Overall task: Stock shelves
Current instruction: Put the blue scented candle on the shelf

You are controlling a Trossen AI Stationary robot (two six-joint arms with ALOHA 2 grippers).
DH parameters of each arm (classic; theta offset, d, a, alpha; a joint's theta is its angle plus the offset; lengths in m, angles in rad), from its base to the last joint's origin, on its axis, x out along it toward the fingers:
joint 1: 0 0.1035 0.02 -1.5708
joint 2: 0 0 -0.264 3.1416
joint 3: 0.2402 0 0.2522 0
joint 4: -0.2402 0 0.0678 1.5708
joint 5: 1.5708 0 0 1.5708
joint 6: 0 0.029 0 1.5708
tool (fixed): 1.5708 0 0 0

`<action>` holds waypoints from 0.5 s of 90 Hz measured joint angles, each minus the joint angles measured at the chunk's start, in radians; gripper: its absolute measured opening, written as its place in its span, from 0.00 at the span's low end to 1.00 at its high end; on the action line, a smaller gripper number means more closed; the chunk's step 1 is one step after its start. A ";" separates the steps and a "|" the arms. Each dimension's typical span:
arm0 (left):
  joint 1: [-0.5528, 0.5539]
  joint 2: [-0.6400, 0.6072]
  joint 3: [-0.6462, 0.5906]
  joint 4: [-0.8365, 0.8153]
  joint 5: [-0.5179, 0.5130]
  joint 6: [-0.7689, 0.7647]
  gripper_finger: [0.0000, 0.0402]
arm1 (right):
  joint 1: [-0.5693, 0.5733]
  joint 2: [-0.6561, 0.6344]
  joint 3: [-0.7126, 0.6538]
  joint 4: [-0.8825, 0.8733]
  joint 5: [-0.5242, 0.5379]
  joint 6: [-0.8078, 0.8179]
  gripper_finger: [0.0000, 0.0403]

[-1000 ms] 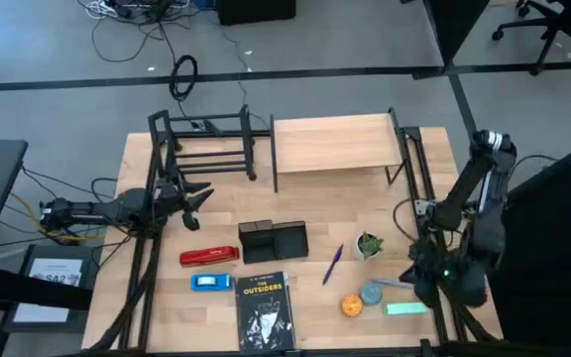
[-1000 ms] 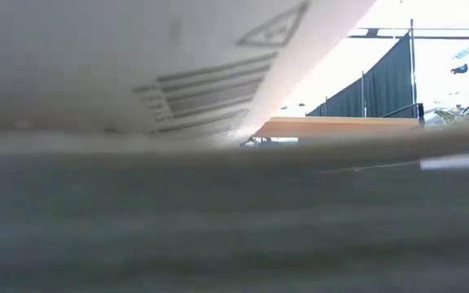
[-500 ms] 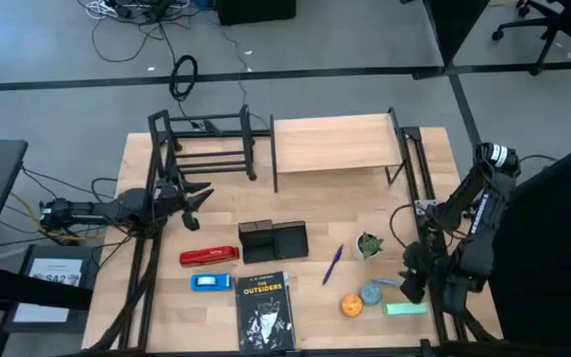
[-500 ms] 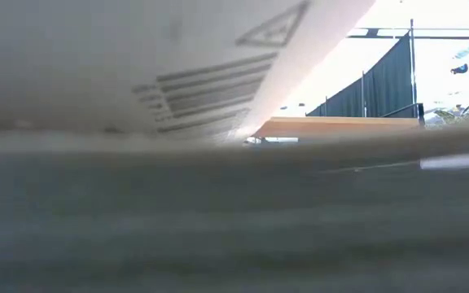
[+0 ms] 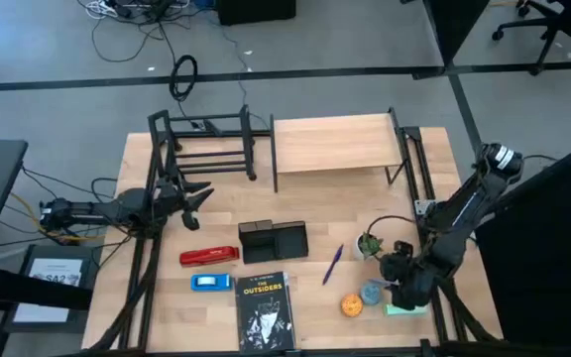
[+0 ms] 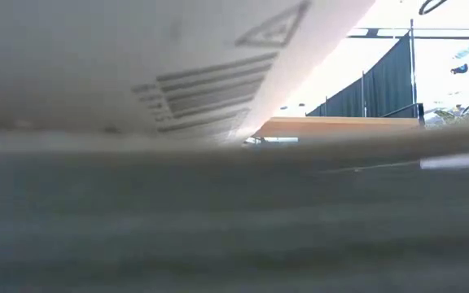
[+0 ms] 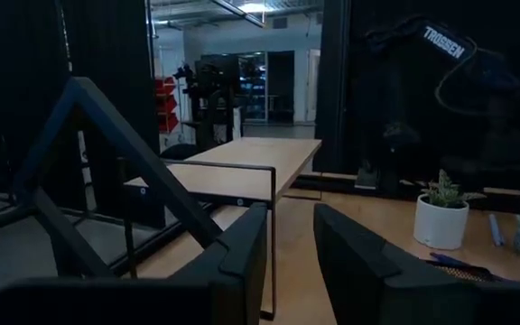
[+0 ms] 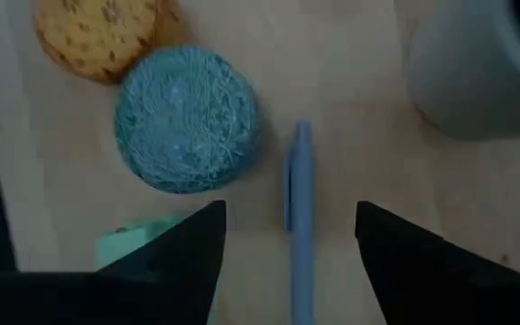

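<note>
At the back of the surface (image 5: 147,297) the metal rack (image 5: 206,144) stands left of the wood-topped shelf (image 5: 333,144); the organizer tray (image 5: 273,239) sits mid-surface, a stapler (image 5: 209,256) left of it, a book (image 5: 265,309) in front; a potted plant (image 5: 369,244), ball (image 5: 372,293) and pen (image 5: 332,264) lie right.

Matt light wood table (image 5: 167,297); black metal tube-frame rack (image 5: 206,144); wood-topped shelf (image 5: 335,142).
</note>
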 joint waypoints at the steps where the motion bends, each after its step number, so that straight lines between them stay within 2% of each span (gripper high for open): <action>1: 0.000 0.000 0.000 0.000 0.000 0.000 0.19 | 0.000 0.005 0.000 0.000 -0.001 -0.002 0.53; 29: 0.000 0.000 0.000 0.001 0.000 -0.006 0.19 | 0.003 0.153 -0.001 0.070 -0.028 -0.065 0.47; 45: 0.000 0.000 0.000 0.012 0.000 -0.006 0.19 | 0.004 0.223 0.006 0.078 -0.028 -0.047 0.43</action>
